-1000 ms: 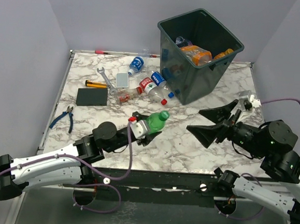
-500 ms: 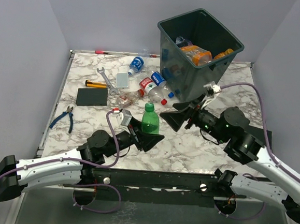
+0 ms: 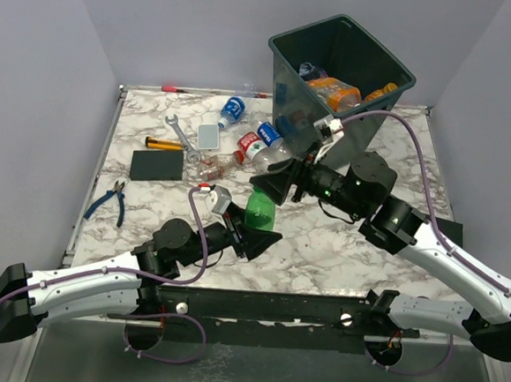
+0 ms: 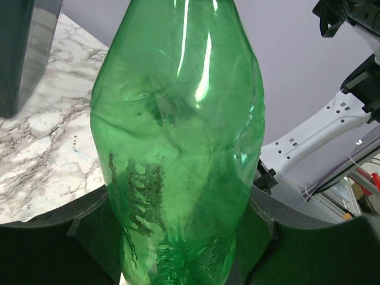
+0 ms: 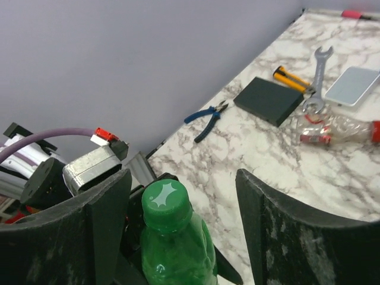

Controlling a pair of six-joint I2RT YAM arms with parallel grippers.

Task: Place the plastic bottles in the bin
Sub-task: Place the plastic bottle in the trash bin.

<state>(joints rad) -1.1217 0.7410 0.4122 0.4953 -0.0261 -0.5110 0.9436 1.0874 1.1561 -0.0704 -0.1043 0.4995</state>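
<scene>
L jaws clamp crinkled green bottle [image 3: 259,211] upright; R jaws open astride its cap [image 5: 165,200], not touching. Nr: pliers [image 5: 206,117], flat black slab [image 5: 268,101], wrench [image 5: 319,71] on marbled desk [image 3: 339,251].

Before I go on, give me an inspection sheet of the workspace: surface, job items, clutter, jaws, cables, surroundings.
Surface: marble table; no spill seen.
Job's things: green bottle held cap up in the left gripper; several bottles lying left of the bin; orange bottles inside it.
Clutter: wrench, pliers, black slab, grey slab, all on the left.
Grippers: left jaws shut on the green bottle; right gripper jaws open either side of its cap.
Cables: purple cable of the right arm crosses the bin's near wall in the top view, contact unclear; left cable loops beside its wrist.
Surroundings: plain walls; a metal frame and some clutter beyond them.
</scene>
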